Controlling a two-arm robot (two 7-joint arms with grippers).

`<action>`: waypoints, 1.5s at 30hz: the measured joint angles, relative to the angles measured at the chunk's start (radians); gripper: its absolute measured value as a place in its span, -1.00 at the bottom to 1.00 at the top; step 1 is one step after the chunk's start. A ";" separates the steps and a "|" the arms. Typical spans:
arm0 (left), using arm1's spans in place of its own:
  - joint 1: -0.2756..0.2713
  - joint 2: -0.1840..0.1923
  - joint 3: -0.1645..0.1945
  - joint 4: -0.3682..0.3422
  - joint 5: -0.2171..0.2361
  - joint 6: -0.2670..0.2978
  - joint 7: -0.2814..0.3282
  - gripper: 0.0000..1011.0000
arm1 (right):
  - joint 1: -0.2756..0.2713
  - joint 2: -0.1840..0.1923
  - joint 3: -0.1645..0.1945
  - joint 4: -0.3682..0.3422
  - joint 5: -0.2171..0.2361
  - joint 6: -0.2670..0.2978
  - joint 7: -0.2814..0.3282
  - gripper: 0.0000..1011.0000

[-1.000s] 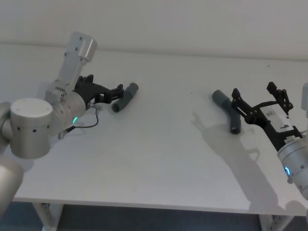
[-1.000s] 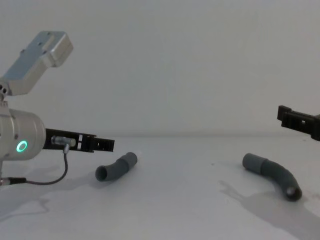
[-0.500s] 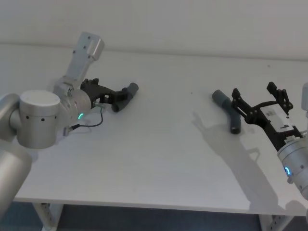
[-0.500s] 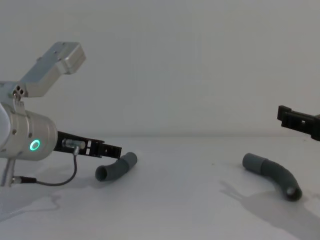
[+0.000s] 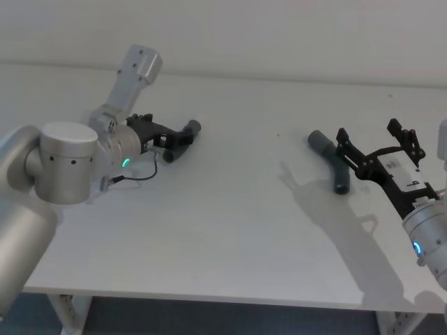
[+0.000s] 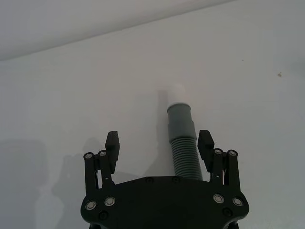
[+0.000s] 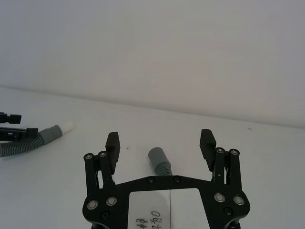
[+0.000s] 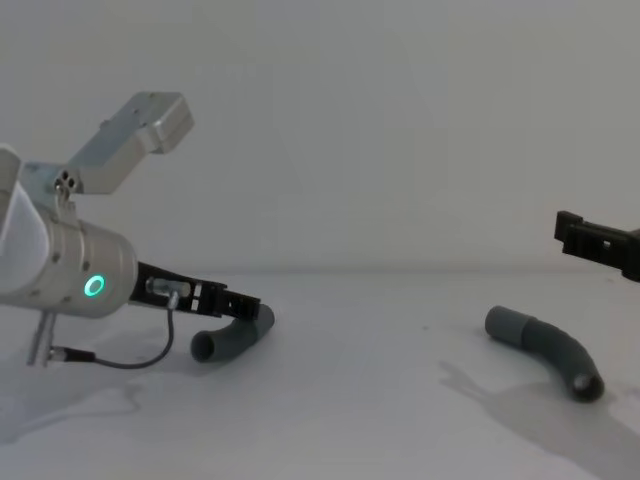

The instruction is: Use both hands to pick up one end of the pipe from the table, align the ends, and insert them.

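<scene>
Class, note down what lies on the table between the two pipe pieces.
Nothing. The head view shows bare table between the left pipe piece and the right pipe piece. The chest view agrees.

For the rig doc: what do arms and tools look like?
The left arm and right arm are silver cylinders with a lit ring at each wrist. The left tool and right tool are black with slim linkage fingers and silver screws. A black cable loops off the left wrist; the right tool carries a white label.
</scene>
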 joint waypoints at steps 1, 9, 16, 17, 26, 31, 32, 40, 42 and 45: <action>-0.007 -0.004 0.002 0.010 0.000 0.003 -0.004 0.98 | 0.000 0.000 0.000 0.000 0.000 0.000 0.000 0.98; -0.042 -0.024 0.015 0.065 0.005 0.009 -0.026 0.98 | 0.000 0.000 0.000 0.000 0.000 0.000 0.000 0.98; -0.075 -0.042 0.027 0.115 0.014 0.012 -0.040 0.98 | 0.000 0.000 0.000 0.000 0.000 0.000 0.000 0.98; -0.078 -0.044 0.029 0.120 0.016 0.012 -0.042 0.98 | 0.000 0.000 0.000 0.000 0.000 0.000 0.000 0.98; -0.111 -0.061 0.041 0.164 0.029 0.022 -0.050 0.98 | 0.000 0.000 0.000 0.000 0.000 0.000 0.000 0.98; -0.123 -0.071 0.046 0.180 0.034 0.034 -0.055 0.98 | 0.000 0.000 0.000 0.000 0.000 0.000 0.000 0.98; -0.126 -0.073 0.048 0.183 0.035 0.037 -0.058 0.98 | 0.000 0.000 0.000 0.000 0.000 0.000 0.000 0.98; -0.134 -0.079 0.057 0.191 0.039 0.060 -0.074 0.80 | 0.000 0.000 0.000 0.000 0.000 0.000 0.000 0.98; -0.135 -0.080 0.058 0.192 0.040 0.064 -0.077 0.72 | 0.000 0.000 0.000 0.000 0.000 0.000 0.000 0.98; -0.136 -0.081 0.061 0.193 0.041 0.069 -0.080 0.55 | 0.000 0.000 0.000 0.000 0.000 0.000 0.000 0.98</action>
